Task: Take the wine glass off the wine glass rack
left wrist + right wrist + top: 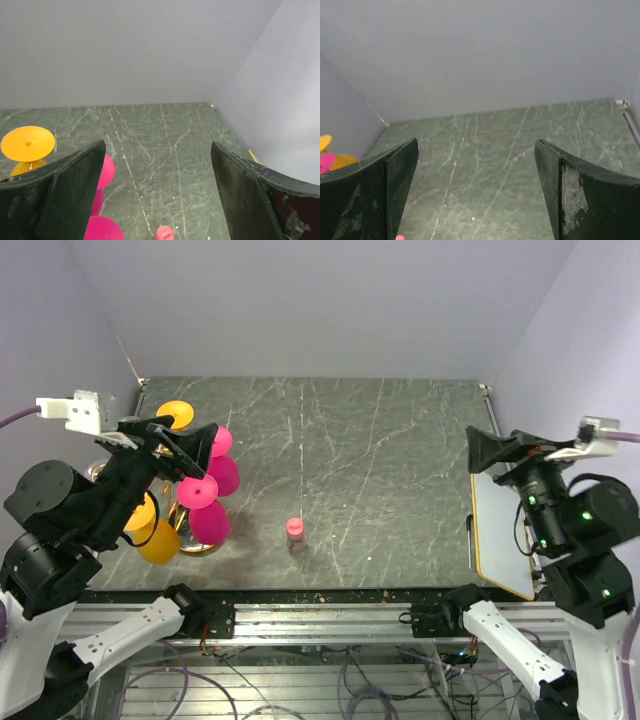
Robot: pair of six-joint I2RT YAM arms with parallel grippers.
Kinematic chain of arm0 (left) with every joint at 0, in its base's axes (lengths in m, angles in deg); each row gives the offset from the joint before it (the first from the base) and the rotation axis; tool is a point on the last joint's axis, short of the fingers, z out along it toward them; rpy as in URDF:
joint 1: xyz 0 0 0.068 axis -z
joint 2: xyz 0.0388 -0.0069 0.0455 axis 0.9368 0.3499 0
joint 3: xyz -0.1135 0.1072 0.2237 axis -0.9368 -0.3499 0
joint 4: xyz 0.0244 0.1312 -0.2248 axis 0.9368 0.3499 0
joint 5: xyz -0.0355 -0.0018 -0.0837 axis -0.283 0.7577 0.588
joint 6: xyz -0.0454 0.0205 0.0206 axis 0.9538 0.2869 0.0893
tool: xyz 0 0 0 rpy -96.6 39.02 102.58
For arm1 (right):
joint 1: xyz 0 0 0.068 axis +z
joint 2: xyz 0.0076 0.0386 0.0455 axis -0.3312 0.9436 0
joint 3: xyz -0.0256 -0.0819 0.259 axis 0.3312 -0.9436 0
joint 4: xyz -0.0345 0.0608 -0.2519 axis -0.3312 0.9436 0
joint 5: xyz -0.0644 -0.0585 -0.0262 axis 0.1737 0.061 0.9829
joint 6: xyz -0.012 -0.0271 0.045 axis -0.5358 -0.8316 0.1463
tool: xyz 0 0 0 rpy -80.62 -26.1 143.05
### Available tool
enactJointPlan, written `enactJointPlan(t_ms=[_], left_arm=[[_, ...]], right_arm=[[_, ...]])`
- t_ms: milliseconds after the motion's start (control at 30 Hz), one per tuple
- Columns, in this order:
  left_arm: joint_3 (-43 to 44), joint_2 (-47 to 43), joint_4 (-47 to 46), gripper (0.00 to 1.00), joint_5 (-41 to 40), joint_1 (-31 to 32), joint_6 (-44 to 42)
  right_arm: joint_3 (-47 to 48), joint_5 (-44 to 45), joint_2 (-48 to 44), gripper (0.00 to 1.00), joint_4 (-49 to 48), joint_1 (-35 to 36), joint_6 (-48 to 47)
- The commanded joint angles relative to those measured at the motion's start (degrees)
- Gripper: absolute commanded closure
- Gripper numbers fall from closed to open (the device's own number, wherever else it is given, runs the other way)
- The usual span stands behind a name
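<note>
From above, the wine glass rack (197, 548) stands at the near left of the dark stone table (380, 470), with pink wine glasses (211, 521) and yellow wine glasses (158, 541) hanging bowl-down on its arms; what the bowls hold cannot be seen. The left gripper (195, 447) hangs over the rack with its jaws spread, holding nothing. A small pink-capped jar (295, 530) stands alone near the table's middle, and the right gripper (480, 450), also wide open, sits at the right edge above a white board (500, 530). The left wrist view shows a yellow glass foot (27, 143) and pink bowls (105, 170) beside the left finger, and the jar's cap (164, 232) below. The right wrist view shows bare table between parted fingers (395, 185), with the glasses (326, 161) far left.
</note>
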Motion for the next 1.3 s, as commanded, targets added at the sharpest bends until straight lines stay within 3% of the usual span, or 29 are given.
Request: enactJointPlan(t_ms=[0, 267, 500, 633, 933, 1100, 1267], left_arm=[[-0.17, 2.8, -0.7, 0.03, -1.52, -0.31, 0.26], [2.02, 11.53, 0.44, 0.02, 0.53, -2.4, 1.18], [4.29, 19.79, 2.45, 0.02, 8.8, -10.98, 3.59], [5.13, 22.17, 7.1, 0.01, 9.68, -15.06, 8.94], [-0.18, 13.19, 18.8, 0.15, 0.35, -18.51, 28.9], [1.58, 7.96, 30.29, 0.16, -6.58, -18.89, 38.7], [-1.58, 1.73, 35.14, 0.14, -4.68, -19.02, 46.52]], right_arm=[[-4.77, 1.19, 2.73, 0.01, -1.12, -0.42, 2.24], [-13.73, -3.06, 10.89, 0.01, -4.37, -1.03, 6.89], [-20.6, -8.3, 17.21, 0.01, -8.64, -1.52, 10.2], [-23.25, -10.12, 18.82, 0.0, -10.29, -1.72, 11.7], [-26.55, -13.44, 19.33, 0.0, -14.99, -2.0, 14.16], [-27.17, -14.25, 20.35, 0.0, -15.97, -2.08, 14.79], [-28.53, -15.37, 20.77, 0.0, -18.49, -2.12, 16.1]])
